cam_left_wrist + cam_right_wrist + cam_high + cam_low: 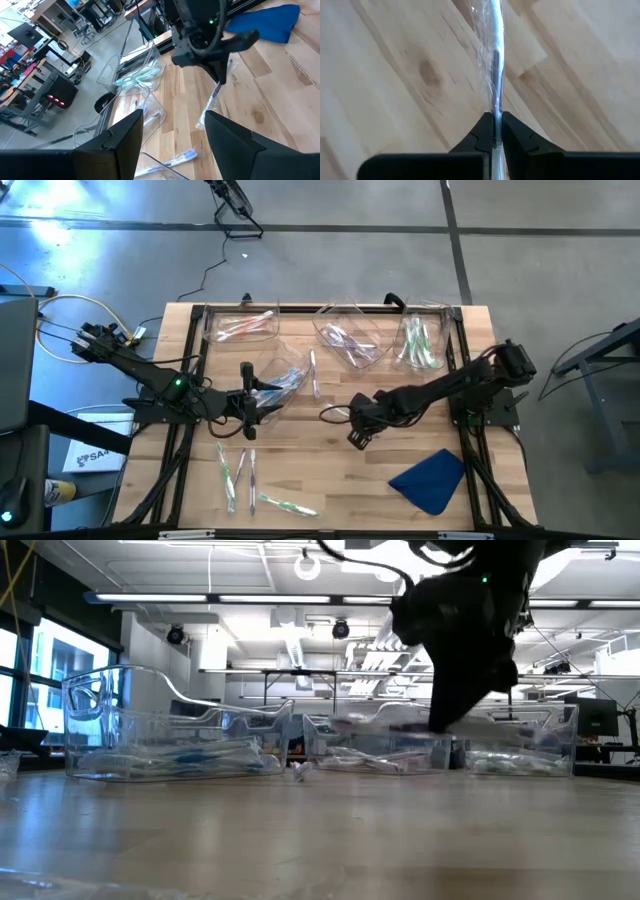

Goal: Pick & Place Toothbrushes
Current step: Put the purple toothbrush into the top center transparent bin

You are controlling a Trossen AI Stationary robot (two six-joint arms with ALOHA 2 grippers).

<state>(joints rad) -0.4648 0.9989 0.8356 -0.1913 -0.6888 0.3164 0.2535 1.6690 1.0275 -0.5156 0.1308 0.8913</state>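
Note:
My right gripper (356, 437) hangs over the table's middle, shut on a clear-wrapped toothbrush (212, 102) with a purple accent. More toothbrushes lie flat on the wood near the front left (236, 470) and one near the middle (315, 375). My left gripper (174, 114) is open at a clear bin (282, 380) holding blue toothbrushes; the bin's rim (150, 107) shows low between its fingers. Three clear bins at the far edge hold pink (240, 326), purple (350, 342) and green (420, 342) brushes. My right gripper pinches the wrapped toothbrush near its middle between its two fingers, which come steeply from above and point across the brush. The brush is roughly level at the fingertips, above the wood. I cannot tell whether my left gripper touches the bin.
A blue cloth (430, 480) lies at the front right. Black frame rails run along the table's left and right sides (470, 450). Bare wood (340, 480) lies between the loose brushes and the cloth.

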